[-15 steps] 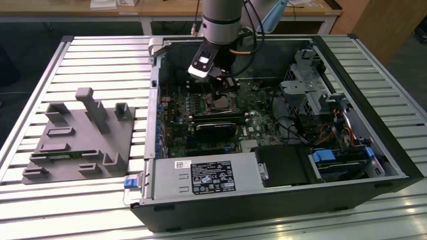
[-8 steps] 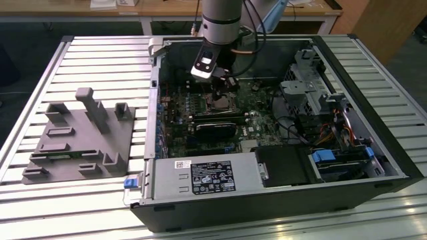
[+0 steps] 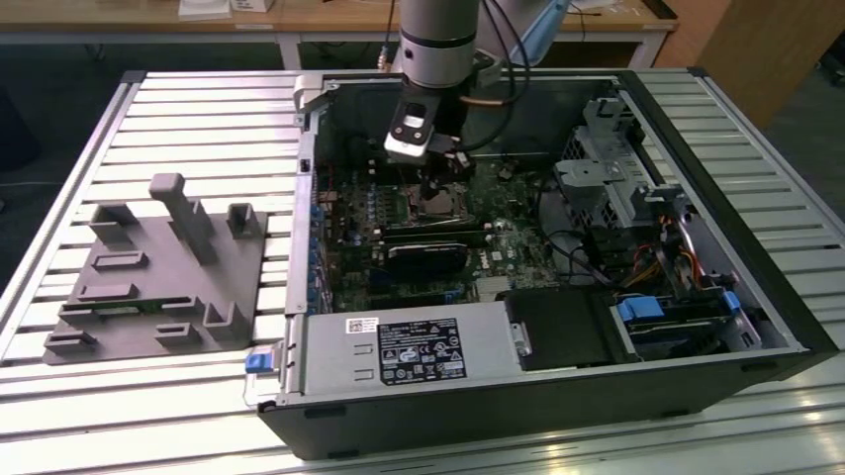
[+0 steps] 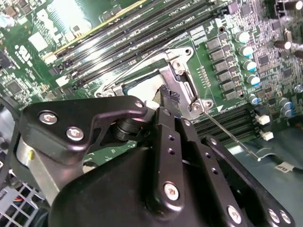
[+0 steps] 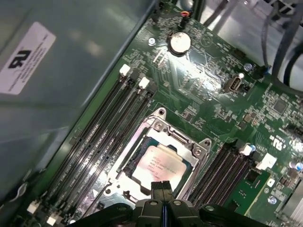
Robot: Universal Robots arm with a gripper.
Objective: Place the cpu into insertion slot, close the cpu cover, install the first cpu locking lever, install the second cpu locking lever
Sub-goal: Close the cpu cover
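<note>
Now the arm reaches down into the case, hand pressed together, empty, over the cpu. A white label marks the case wall.

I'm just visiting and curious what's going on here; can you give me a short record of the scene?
setting: open computer case on a slatted table
cpu: lying in the insertion slot
cpu cover: appears lowered around the cpu
gripper: shut, tip close to the cpu cover
beside case: grey fixture block
</note>
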